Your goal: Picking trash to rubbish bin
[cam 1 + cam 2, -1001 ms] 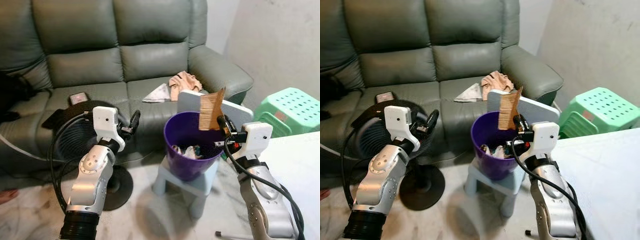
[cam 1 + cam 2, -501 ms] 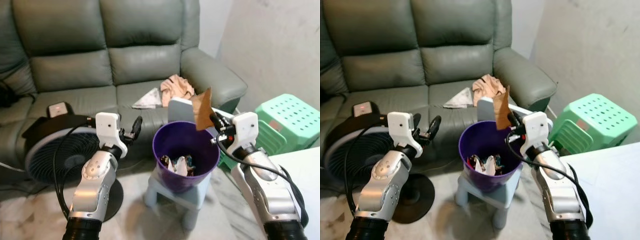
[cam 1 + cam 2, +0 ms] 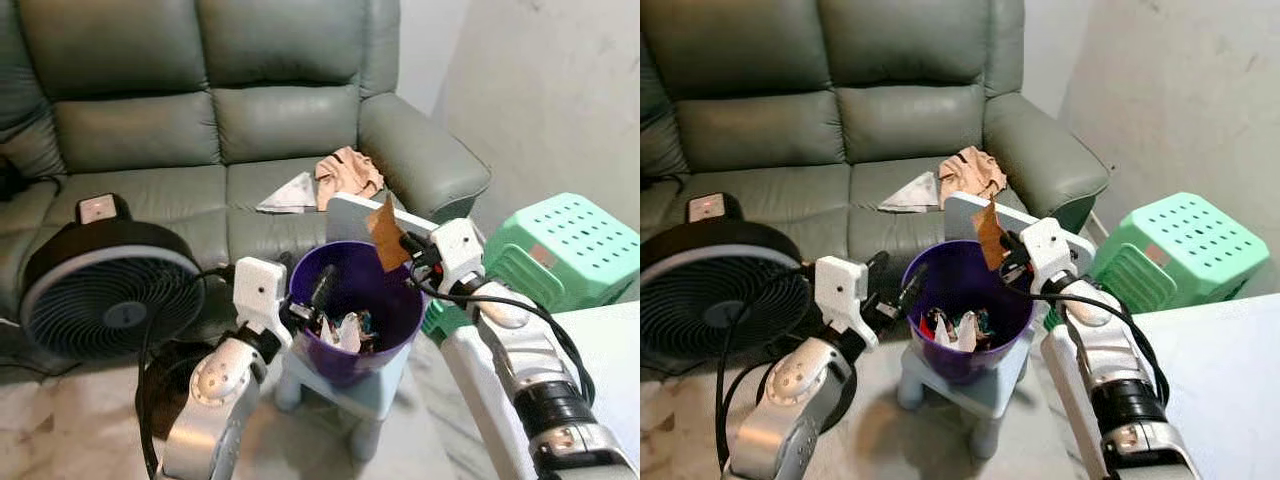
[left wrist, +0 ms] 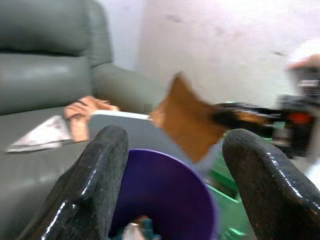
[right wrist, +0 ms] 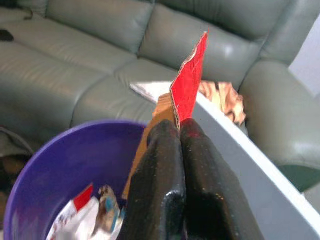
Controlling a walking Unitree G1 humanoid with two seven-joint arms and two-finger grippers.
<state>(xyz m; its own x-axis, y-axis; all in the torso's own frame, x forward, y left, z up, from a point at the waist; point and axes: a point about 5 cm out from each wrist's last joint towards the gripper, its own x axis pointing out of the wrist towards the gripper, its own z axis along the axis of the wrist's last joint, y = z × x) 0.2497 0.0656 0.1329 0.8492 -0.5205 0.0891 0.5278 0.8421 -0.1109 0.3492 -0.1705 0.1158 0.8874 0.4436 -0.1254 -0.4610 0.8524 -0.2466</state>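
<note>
A purple bin (image 3: 352, 362) stands on a small light blue stool (image 3: 352, 412), with crumpled wrappers (image 3: 345, 328) inside. My right gripper (image 3: 408, 248) is shut on a torn piece of brown cardboard (image 3: 387, 234), held upright above the bin's far right rim. In the right wrist view the cardboard (image 5: 189, 80) rises from between the closed fingers (image 5: 160, 165), over the bin (image 5: 60, 175). My left gripper (image 3: 310, 297) is open at the bin's near left rim and holds nothing. The left wrist view has its fingers (image 4: 100, 170) spread, with the cardboard (image 4: 187, 122) ahead.
A grey sofa (image 3: 150, 120) behind carries a peach cloth (image 3: 345, 172) and a folded paper (image 3: 290, 192). A black floor fan (image 3: 100, 300) stands at the left. The small seat's grey backrest rises behind the bin. Green stool (image 3: 565, 235) and white tabletop (image 3: 612, 365) are at the right.
The camera has shifted. My left gripper has moved right, from beside the fan to the bin's near left rim. My right gripper still grips the cardboard, now a little lower over the rim.
</note>
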